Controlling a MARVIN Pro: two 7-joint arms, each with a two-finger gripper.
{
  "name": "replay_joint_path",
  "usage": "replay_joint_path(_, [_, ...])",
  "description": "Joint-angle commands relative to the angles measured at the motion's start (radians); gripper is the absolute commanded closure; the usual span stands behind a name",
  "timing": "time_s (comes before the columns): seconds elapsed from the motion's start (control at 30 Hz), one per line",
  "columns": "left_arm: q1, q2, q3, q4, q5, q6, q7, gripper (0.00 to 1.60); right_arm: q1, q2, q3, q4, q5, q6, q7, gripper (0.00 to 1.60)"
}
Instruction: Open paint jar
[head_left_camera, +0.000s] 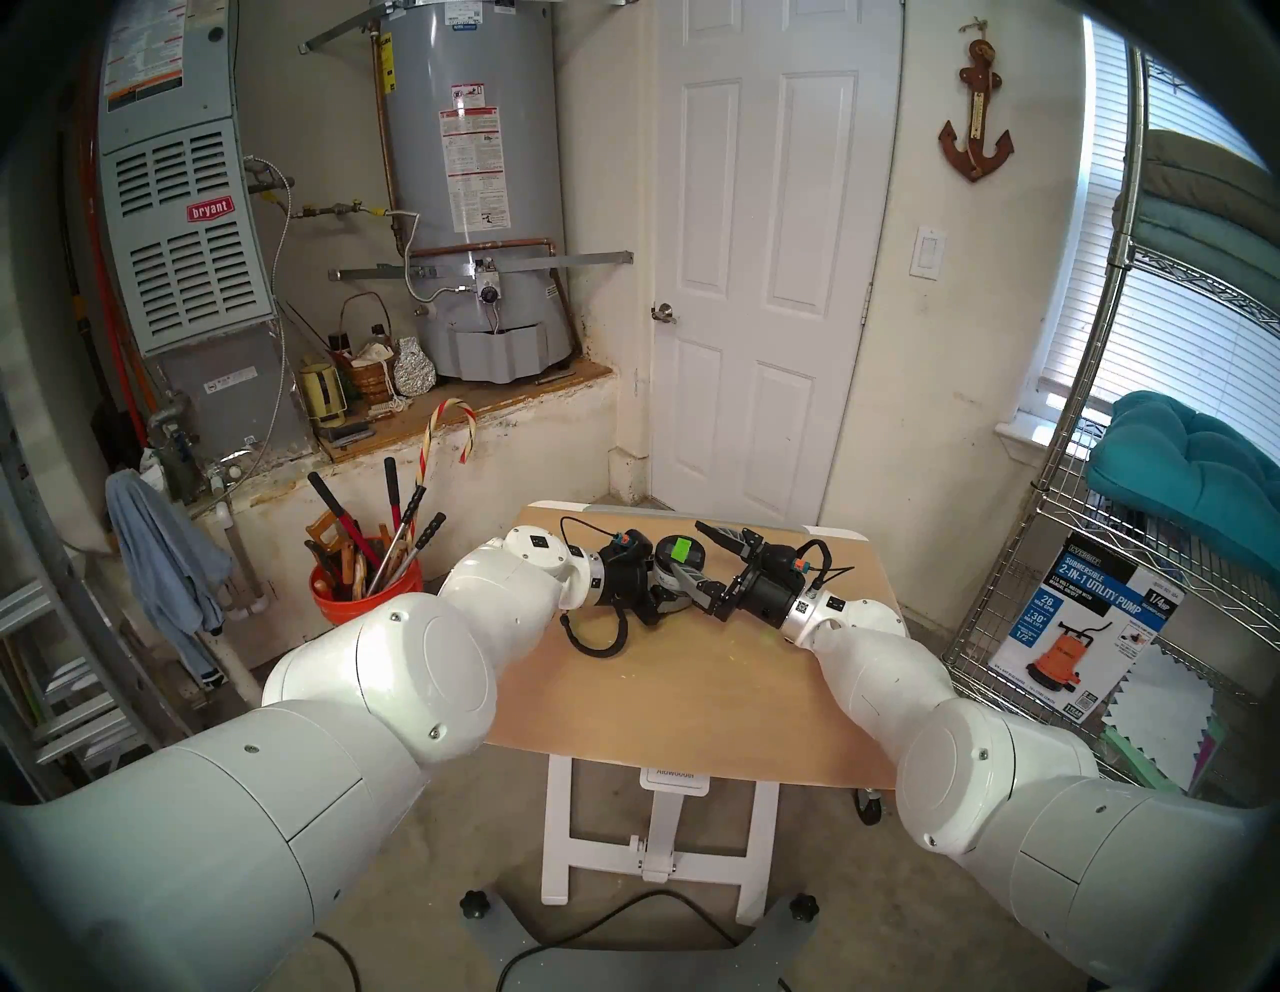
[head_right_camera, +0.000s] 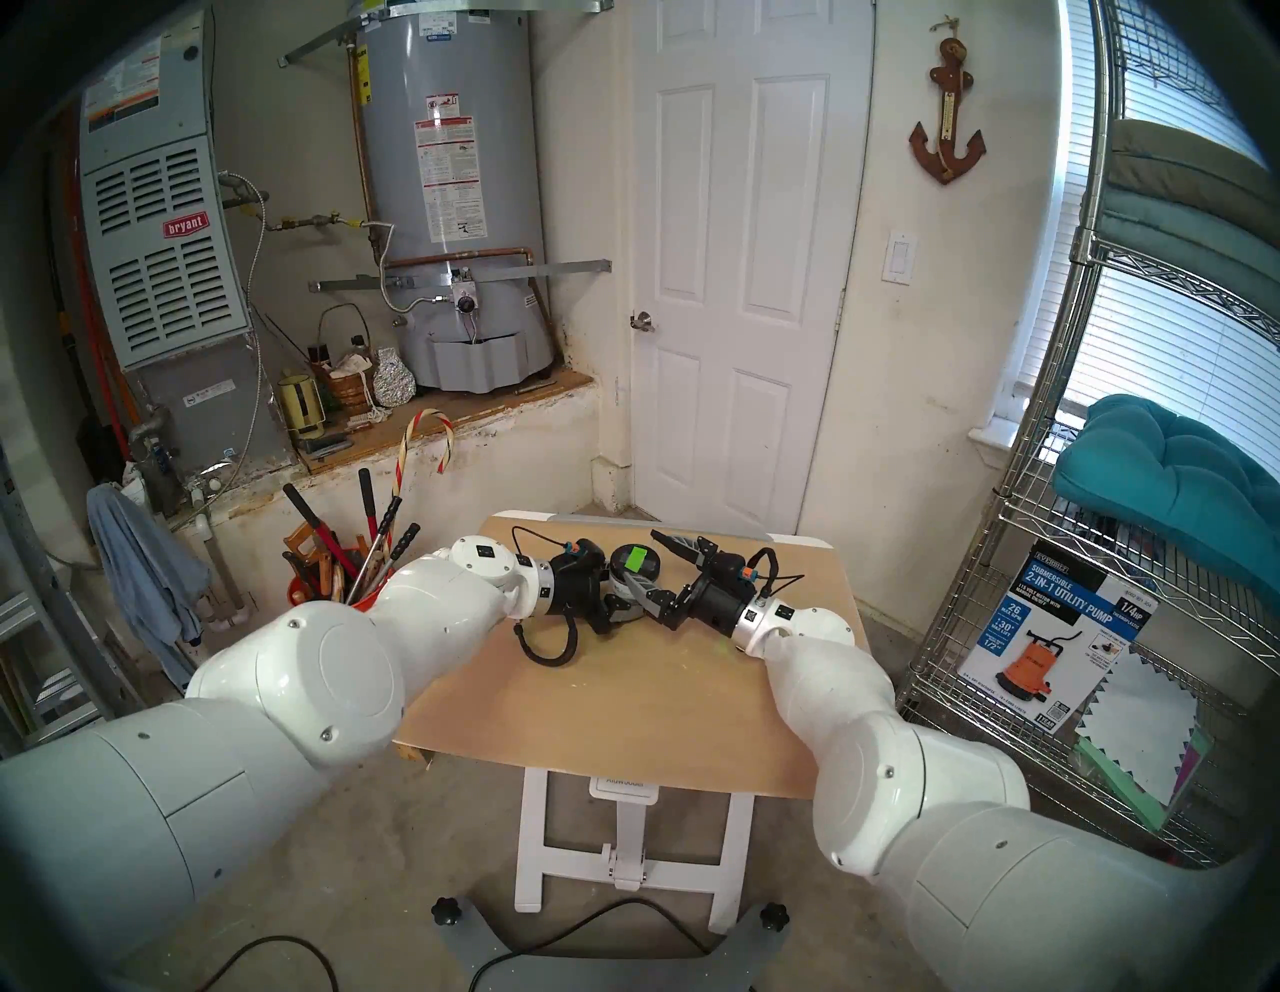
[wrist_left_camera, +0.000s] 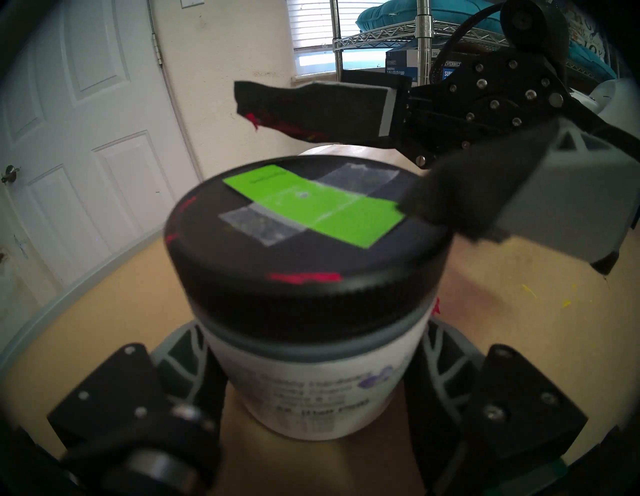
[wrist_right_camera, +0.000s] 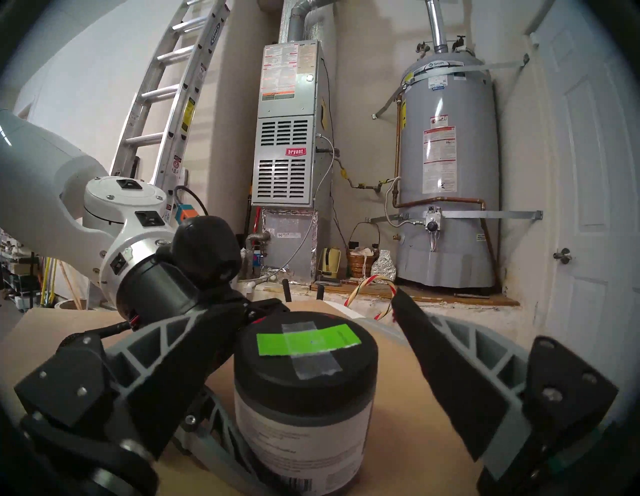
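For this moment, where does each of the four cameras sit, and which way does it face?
Head stereo left: high, looking down at the tan wooden table; both white arms show.
Head stereo right: nearly the same picture.
Left wrist: behind the left gripper, which clamps the white-labelled, black-lidded paint jar; faces the white door.
Right wrist: behind the open right gripper, facing the grey water heater.
Shared: both wrist views show the lid's green strip.

Tan wooden worktop (head_left_camera: 692, 693); orange plastic bucket of long-handled tools (head_left_camera: 360, 589) left; grey water heater (head_left_camera: 478, 173); white panelled door (head_left_camera: 762, 277) behind.
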Motion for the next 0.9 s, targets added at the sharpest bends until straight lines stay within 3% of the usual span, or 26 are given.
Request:
replay_joint_path(0.0, [-0.003,0.005,-0.002,0.0,-0.002,-0.001,0.001,1.6,-0.013,-0.03,-0.007,-0.057,-0.001,-0.007,0.007,0.0])
replay_joint_path(0.37, [-0.005,0.006,-0.003,0.0,0.002,-0.001,0.0,1.6,0.011,-0.002,-0.04,-0.164,-0.035,0.01,0.023,0.0])
replay_joint_path(0.87, [-0.005,0.008,-0.007,0.001,0.006,0.0,0.0,1.6,-0.014,0.002,-0.08,-0.275,-0.108,0.164,0.077,0.0])
